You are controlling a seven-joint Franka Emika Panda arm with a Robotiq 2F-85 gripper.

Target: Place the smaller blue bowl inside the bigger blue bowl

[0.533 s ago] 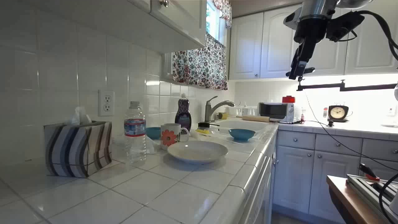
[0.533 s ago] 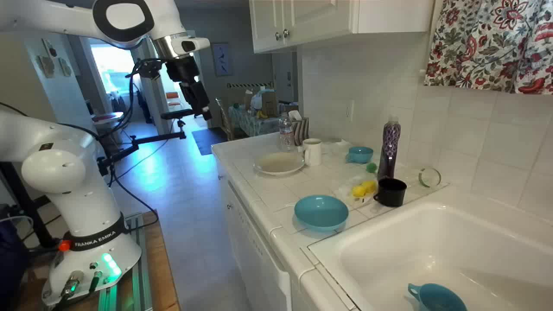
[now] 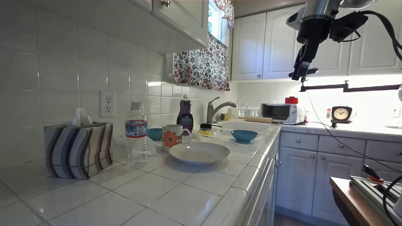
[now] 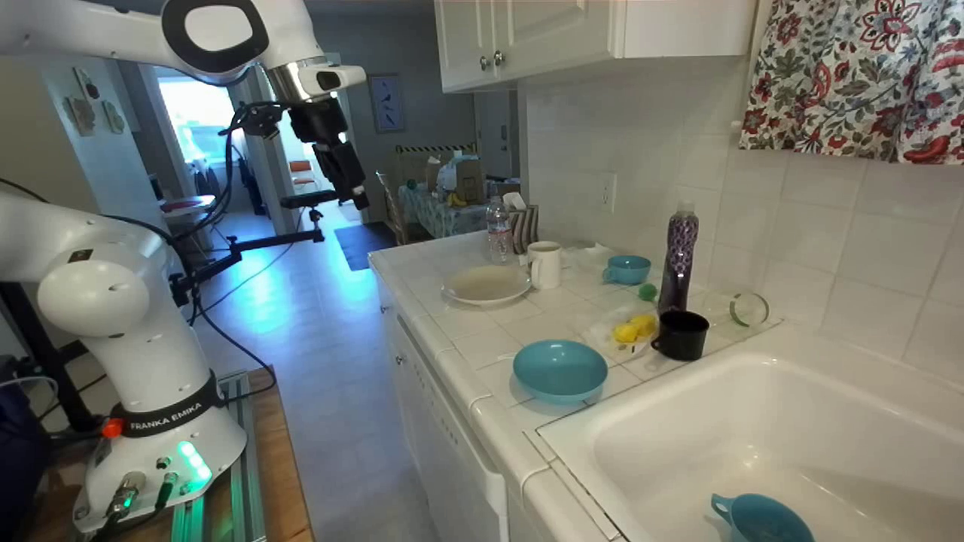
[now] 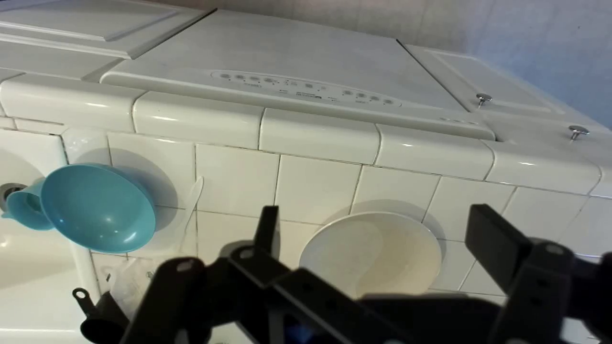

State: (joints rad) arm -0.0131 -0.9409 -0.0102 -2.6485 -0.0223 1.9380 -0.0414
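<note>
The bigger blue bowl (image 4: pixel 560 370) stands upright on the counter beside the sink; it also shows in an exterior view (image 3: pixel 244 135) and the wrist view (image 5: pixel 98 209). Two narrower blue bowls with handles show. A counter bowl (image 4: pixel 627 269) sits near the wall, partly hidden behind the mug in an exterior view (image 3: pixel 154 134). A sink bowl (image 4: pixel 770 519) is cut off by the frame edge and partly covered by the bigger bowl in the wrist view (image 5: pixel 28 206). I cannot tell which is the smaller blue bowl. My gripper (image 5: pixel 377 227) is open and empty, high above the counter.
A large pale dish (image 4: pixel 486 284) lies on the counter. Around it stand a mug (image 4: pixel 545 263), water bottle (image 3: pixel 136 135) and tissue box (image 3: pixel 78 149). A soap bottle (image 4: pixel 679 256), black cup (image 4: pixel 681 336) and yellow item (image 4: pixel 635 329) are near the sink (image 4: pixel 753 361).
</note>
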